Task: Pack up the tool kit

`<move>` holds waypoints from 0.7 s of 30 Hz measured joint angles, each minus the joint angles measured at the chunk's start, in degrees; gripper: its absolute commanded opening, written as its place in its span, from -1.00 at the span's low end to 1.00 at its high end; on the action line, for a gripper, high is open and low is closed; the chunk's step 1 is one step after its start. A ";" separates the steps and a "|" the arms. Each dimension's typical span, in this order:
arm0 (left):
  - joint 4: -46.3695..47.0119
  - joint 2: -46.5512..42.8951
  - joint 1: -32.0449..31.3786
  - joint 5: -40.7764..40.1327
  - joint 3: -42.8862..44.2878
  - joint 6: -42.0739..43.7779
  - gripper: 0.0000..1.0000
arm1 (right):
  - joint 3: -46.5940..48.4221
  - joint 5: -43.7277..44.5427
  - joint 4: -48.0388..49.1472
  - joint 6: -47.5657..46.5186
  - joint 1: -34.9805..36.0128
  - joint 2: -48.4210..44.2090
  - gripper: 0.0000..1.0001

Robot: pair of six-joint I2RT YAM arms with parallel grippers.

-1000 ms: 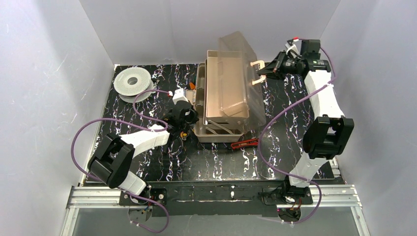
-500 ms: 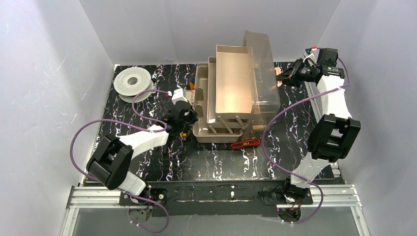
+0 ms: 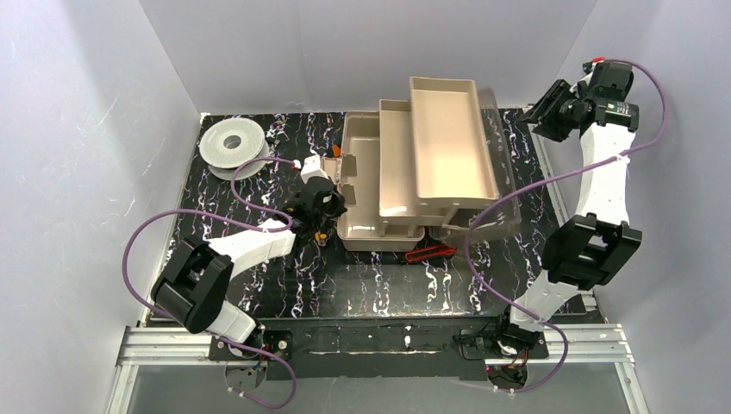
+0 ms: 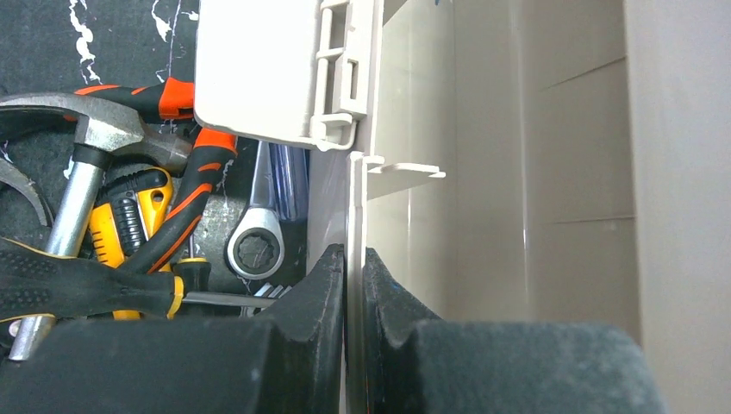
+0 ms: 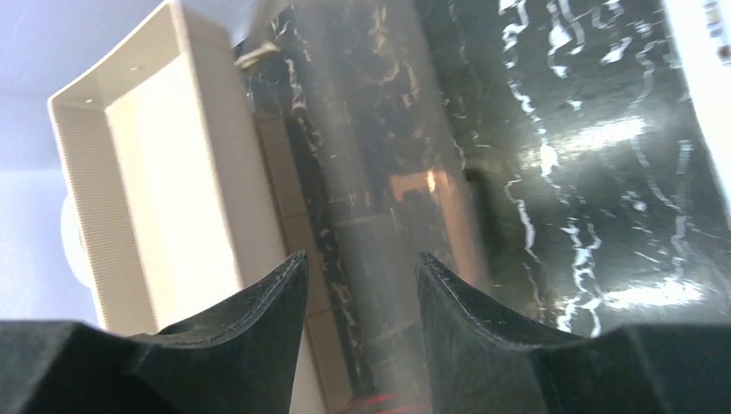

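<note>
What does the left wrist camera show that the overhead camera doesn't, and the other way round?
Only the left wrist view: the left tool pinching the toolbox by its thin side wall, and beside it a heap with a hammer, a silver wrench and orange-handled pliers. Only the overhead view: the spool, the fanned-out trays, the lid laid open to the right, a red utility knife in front, and the right tool, raised. Both: the tan toolbox and the left tool at its left side.
</note>
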 measured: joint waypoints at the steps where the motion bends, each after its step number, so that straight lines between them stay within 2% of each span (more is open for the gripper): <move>1: 0.02 0.00 0.02 0.04 -0.02 -0.11 -1.00 | 0.70 2.14 -0.48 -0.35 0.04 -0.74 0.14; 4: 0.39 0.00 0.17 0.68 -0.17 -0.92 -1.00 | 0.85 6.29 -2.12 -1.31 0.31 -3.96 0.25; 9: 0.28 0.24 0.63 1.33 -0.28 -2.10 -1.00 | 0.81 7.15 -3.28 -2.73 1.09 -7.17 0.35; 16: 0.26 1.27 0.70 1.57 0.42 -2.82 -1.00 | 0.85 10.14 -5.49 -4.11 7.17 -5.40 0.35; 21: 0.66 6.21 0.90 1.90 4.79 -4.33 -1.00 | 1.09 11.04 -6.23 -4.44 10.62 -5.81 0.33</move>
